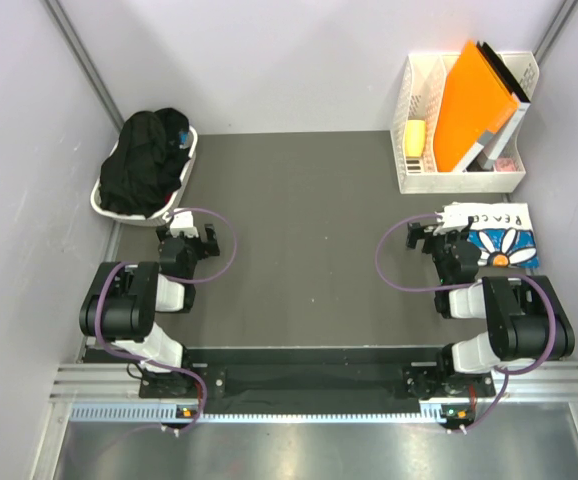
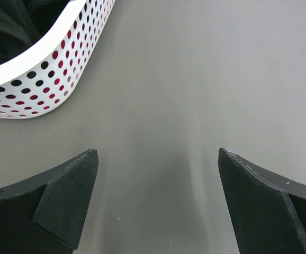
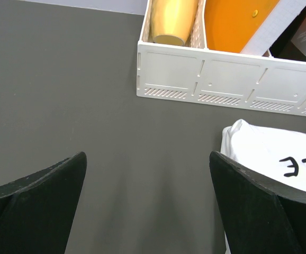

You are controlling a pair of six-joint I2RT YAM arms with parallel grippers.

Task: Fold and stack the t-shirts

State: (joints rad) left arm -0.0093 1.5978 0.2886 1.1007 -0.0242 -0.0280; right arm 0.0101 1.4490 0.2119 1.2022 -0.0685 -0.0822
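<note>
Black t-shirts (image 1: 147, 160) lie heaped in a white perforated laundry basket (image 1: 109, 208) at the back left; the basket's wall (image 2: 52, 69) fills the upper left of the left wrist view. A folded white t-shirt (image 1: 499, 235) with a blue daisy print lies at the right, and its white corner (image 3: 264, 153) shows in the right wrist view. My left gripper (image 1: 187, 236) hovers open just in front of the basket, nothing between its fingers (image 2: 68, 201). My right gripper (image 1: 437, 232) is open beside the white shirt's left edge, holding nothing.
A white desk organizer (image 1: 459, 175) with an orange folder (image 1: 474, 100) stands at the back right; its front wall (image 3: 222, 79) is ahead of the right gripper. Grey walls close in on both sides. The dark mat (image 1: 299, 230) spreads between the arms.
</note>
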